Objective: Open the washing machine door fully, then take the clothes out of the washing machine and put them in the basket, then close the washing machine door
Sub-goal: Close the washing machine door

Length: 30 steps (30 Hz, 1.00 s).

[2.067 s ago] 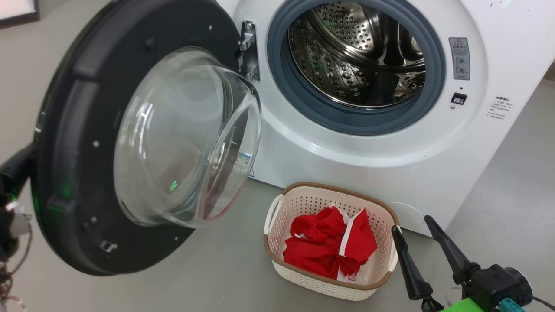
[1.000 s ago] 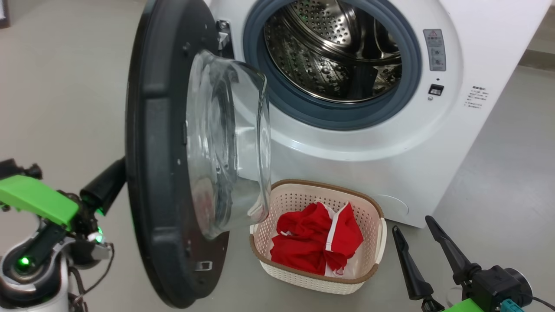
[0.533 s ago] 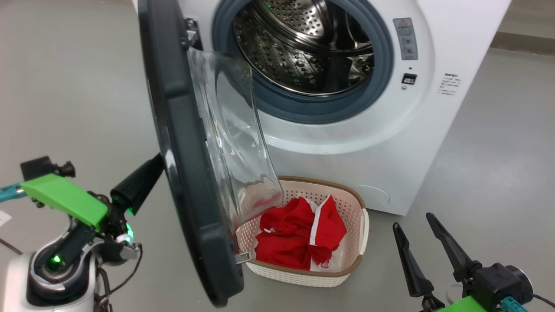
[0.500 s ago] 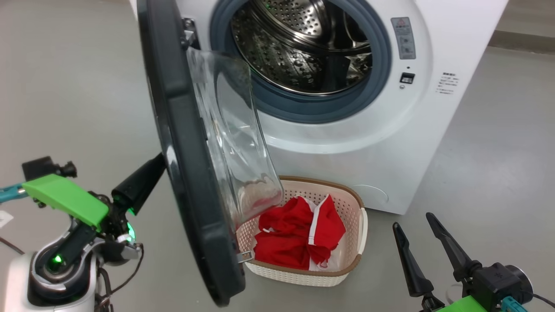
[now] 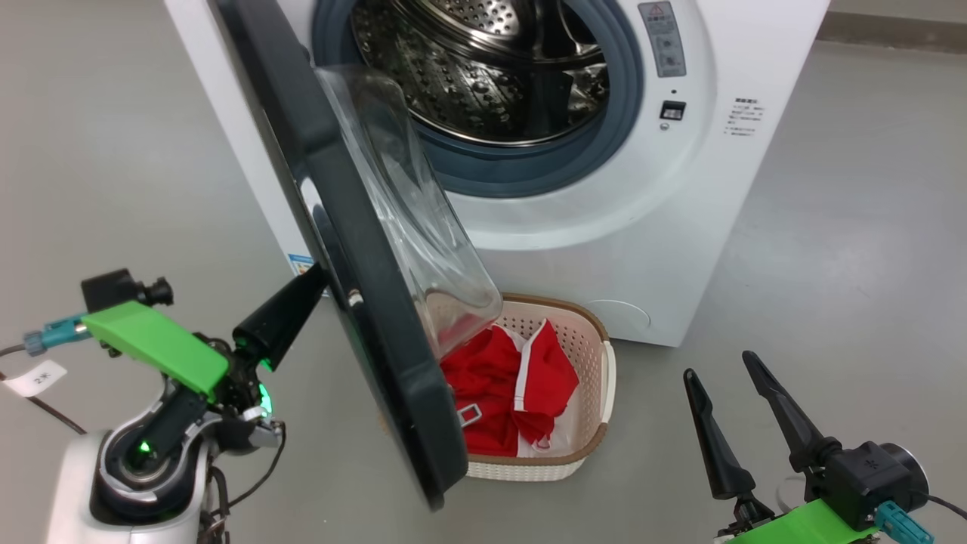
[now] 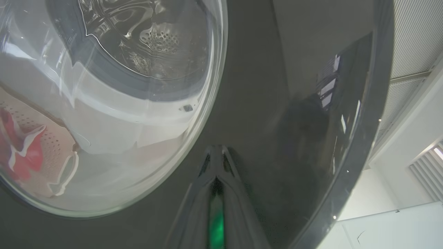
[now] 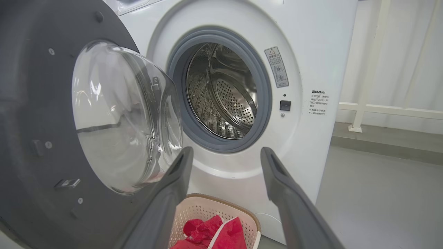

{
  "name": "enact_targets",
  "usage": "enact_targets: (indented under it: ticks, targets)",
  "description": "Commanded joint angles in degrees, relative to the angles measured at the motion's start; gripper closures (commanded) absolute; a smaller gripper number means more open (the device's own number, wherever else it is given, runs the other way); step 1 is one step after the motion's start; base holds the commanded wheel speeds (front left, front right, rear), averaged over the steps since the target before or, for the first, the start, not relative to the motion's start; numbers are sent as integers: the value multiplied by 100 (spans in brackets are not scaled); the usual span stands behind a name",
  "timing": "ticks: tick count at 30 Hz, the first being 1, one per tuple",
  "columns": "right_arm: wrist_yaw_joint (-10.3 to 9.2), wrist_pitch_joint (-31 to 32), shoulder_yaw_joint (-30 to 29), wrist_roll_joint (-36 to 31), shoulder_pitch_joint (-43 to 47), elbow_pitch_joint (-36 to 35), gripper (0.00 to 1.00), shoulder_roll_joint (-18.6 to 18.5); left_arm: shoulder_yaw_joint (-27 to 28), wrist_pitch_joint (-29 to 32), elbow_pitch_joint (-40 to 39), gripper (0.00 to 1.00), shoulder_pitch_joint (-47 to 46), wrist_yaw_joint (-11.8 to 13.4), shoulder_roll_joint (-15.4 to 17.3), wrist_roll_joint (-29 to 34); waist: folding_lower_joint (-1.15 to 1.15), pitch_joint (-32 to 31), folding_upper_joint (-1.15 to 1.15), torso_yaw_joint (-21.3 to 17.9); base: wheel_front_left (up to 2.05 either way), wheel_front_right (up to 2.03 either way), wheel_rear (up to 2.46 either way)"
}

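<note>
We're on the last step, shutting the door: clothes lie in the basket and the drum looks empty. L gripper is clenched on nothing, its tips pressed to the door's glossy outer face, just beside the porthole. R gripper hangs spread wide and empty, w/ the basket ahead to its left, well apart. Door stands approx half shut betw. L gripper and the washer. Its lower edge crosses the basket in head view; can't tell if they touch. Next, we judge: keep pushing w/ L tips along the arc till it's flush. Tips could slide on the gloss. Vs 2 s ago: door was wide open, glass facing us. Now it's nearly edge-on, L gripper has come into sight behind it, and the head cam has turned too. Basket, clothes and R gripper look unchanged.
</note>
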Motion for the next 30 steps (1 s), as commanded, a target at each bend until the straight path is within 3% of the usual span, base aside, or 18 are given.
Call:
enact_targets:
  ticks: [1, 17, 30]
  targets:
    - [35, -69, 108, 3, -238, -147, 0, -73, 64, -22, -137, 100, -246, -106, 50, -108, 0, 60, 0, -73, 0, 0, 0]
    - [35, -87, 132, -13, -319, -100, 0, -73, -507, -599, 335, 100, -713, -439, 49, -474, 0, 194, 0, -601, 0, 0, 0]
    - [35, -65, 160, -58, -354, -133, 0, -73, -608, -801, 593, 100, -1034, -585, 49, -491, 0, 347, 0, -1008, 0, 0, 0]
